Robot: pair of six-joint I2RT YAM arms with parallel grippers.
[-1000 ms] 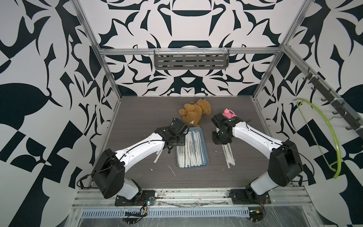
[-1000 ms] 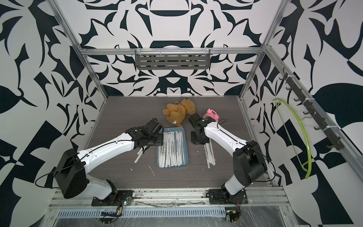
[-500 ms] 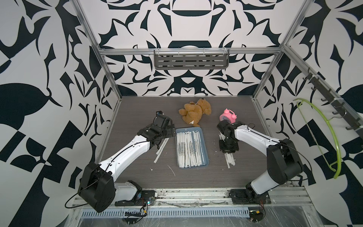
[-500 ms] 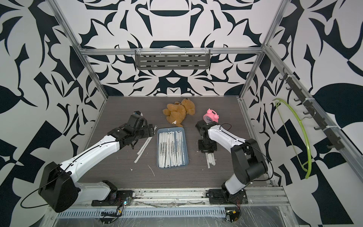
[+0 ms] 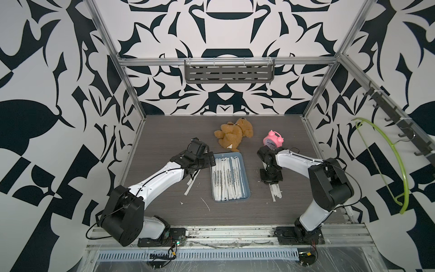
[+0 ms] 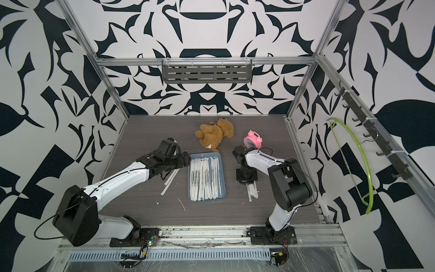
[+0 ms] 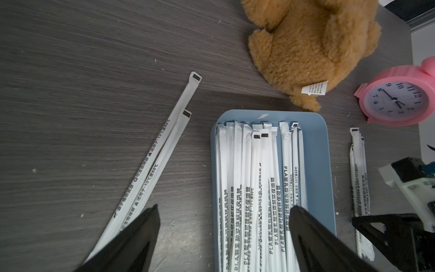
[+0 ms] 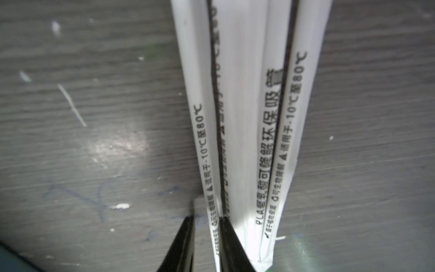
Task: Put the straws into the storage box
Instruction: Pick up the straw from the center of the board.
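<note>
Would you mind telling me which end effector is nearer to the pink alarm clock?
Right. The right end effector works on the table straws just in front of the alarm clock; the left end effector sits beyond the storage box, farther away.

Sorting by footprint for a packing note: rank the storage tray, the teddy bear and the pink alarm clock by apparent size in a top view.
Largest to smallest:
1. blue storage tray
2. teddy bear, clearly smaller than the tray, though it lies farther from the camera
3. pink alarm clock, the smallest, at a similar depth to the bear
</note>
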